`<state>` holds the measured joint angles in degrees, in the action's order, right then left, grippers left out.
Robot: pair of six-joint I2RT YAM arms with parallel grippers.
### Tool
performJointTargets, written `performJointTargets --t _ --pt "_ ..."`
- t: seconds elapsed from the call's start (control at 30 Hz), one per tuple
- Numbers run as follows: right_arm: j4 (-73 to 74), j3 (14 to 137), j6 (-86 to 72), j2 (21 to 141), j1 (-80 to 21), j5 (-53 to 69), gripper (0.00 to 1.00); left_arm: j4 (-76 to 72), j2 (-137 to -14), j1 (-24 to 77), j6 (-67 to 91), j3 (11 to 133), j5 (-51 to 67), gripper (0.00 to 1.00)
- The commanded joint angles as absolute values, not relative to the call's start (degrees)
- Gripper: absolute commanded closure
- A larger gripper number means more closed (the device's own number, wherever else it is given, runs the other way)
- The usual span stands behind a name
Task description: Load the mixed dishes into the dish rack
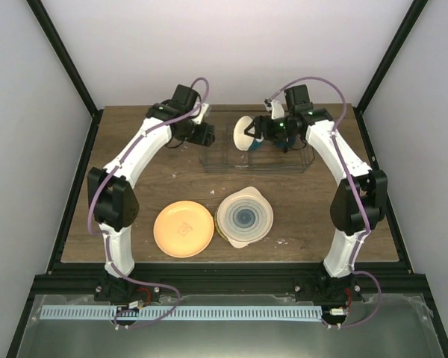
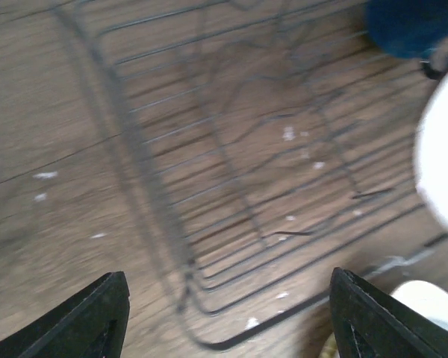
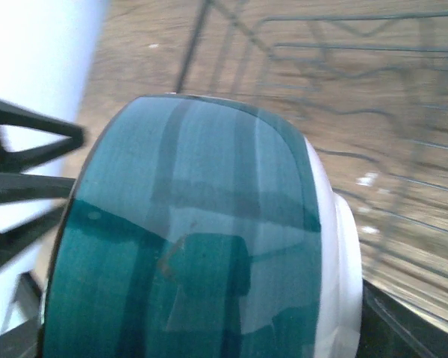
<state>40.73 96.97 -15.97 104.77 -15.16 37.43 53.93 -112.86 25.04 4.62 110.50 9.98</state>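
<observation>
Now, upper centre, right pincer [image 1: 260,131] grasps the bowl [image 1: 244,134] on edge over the rack [image 1: 231,166]; left pincer [image 2: 228,321] hangs released at its left end.

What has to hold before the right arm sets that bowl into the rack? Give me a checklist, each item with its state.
1. Grip on the white-and-blue bowl: ok; the right gripper holds it on edge.
2. Bowl above the dish rack: ok, over its left part.
3. Wires below free: ok; the left wrist view shows bare rack floor.
4. Left gripper out of the way: cannot tell; it hovers open and empty at the rack's left end, with the bowl at the edge of its view.
5. Dark blue mug seated: cannot tell; only a blurred corner shows.
6. Orange plate and ringed plate loaded: not ok; both lie on the table.
</observation>
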Motion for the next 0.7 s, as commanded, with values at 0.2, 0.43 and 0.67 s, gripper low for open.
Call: performJointTargets --t 0.2,0.43,0.67 --pt "49.78 104.35 -11.67 104.40 -14.21 16.40 0.66 56.85 -109.12 20.34 2.99 109.63 4.97 0.20" --pt "58.20 110.08 -9.49 107.86 -17.03 -0.61 0.66 57.02 -108.90 19.54 2.51 111.14 5.01 0.17" --pt "61.96 110.81 -9.08 111.01 -21.26 -12.98 0.65 56.17 -108.28 19.14 2.33 109.37 5.56 0.17"
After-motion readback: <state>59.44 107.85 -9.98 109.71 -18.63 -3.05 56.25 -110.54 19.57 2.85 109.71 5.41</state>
